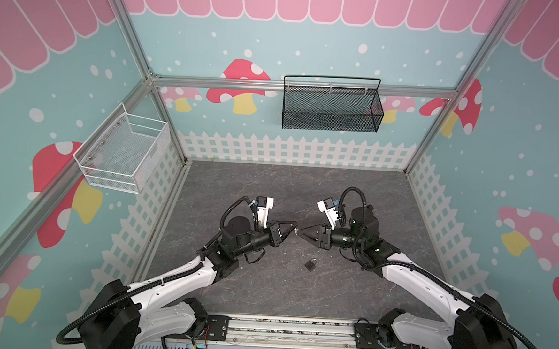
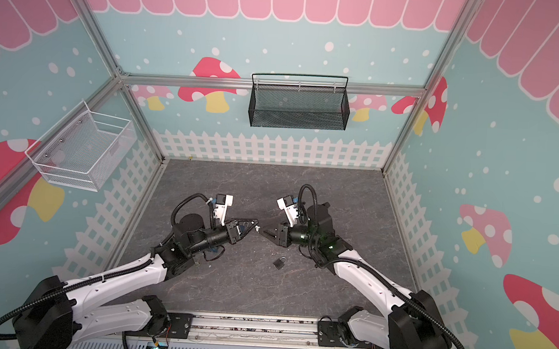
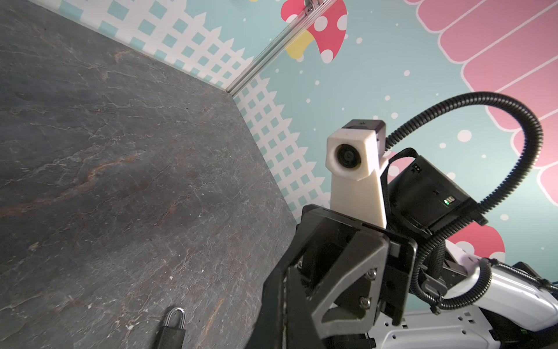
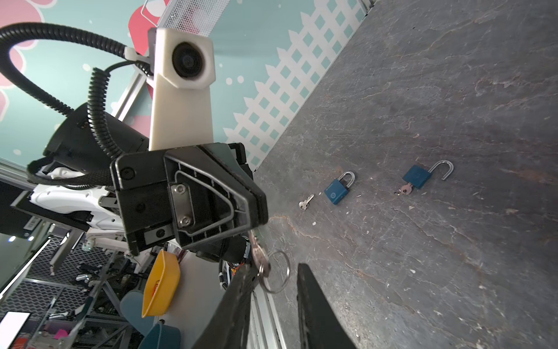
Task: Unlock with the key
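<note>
Entry: key [image 4: 259, 256], silver, on a split ring [image 4: 276, 273]. It is pinched at the tip of the left gripper [image 1: 294, 223], whose jaws are closed tight on it. Facing it from 3 o'clock, tips almost meeting, is the right gripper [image 1: 299, 233], jaws partly parted and gripping nothing, with the ring hanging between them. Also listed: dark padlock [image 1: 311, 264], flat on the table [image 1: 270, 188], near the key at its 5 o'clock, clear of both grippers.

Ahead of me a black mesh basket [image 1: 331, 108] hangs on the far wall (red mushrooms [image 1: 240, 83] printed there), and a white wire basket [image 1: 123, 152] hangs to my left above the grey table [image 1: 270, 188]
</note>
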You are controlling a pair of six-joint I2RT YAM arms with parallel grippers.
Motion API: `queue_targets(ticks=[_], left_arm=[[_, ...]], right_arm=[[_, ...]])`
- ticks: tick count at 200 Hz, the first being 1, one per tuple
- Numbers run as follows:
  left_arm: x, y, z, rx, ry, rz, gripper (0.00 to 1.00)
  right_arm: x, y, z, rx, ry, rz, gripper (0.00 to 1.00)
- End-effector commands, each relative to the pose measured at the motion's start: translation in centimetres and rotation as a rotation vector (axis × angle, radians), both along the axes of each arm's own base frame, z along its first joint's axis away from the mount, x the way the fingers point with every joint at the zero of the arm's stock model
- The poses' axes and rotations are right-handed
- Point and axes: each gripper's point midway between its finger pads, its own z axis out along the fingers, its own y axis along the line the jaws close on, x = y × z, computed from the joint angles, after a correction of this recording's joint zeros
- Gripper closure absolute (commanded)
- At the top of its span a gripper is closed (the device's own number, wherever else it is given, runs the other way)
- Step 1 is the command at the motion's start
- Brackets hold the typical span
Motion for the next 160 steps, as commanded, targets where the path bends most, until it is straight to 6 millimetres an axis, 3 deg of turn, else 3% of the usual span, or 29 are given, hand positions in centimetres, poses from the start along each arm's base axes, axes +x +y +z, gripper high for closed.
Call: queue_targets(ticks=[1, 19, 48, 88, 160], left_arm=[[-0.4, -0.4, 2.0, -0.002, -0.063, -0.035, 1.00], [-0.6, -0.7, 2.4, 0.000, -0.079, -0.058, 1.00], [-0.8, -1.2, 2.9, 0.014, -0.104, -0.097, 1.00], [-0.7, -2.1, 3.5, 0.019, -0.115, -0.138, 1.00], [-0.5, -2.2, 3.1, 0.039, -0.112, -0.139, 1.00]], right_arm=[[-0.7, -0.2, 1.0, 0.028, -0.059, 0.040, 0.64], [-0.9, -0.1, 1.6, 0.048, -0.077, 0.072, 0.52], [-0.9, -0.2, 2.0, 0.076, -0.076, 0.106, 0.48], [-1.0, 0.0, 2.6, 0.115, -0.074, 0.153, 0.55], [-0.4, -0.9, 3.3, 0.132, -0.103, 0.120, 0.58]])
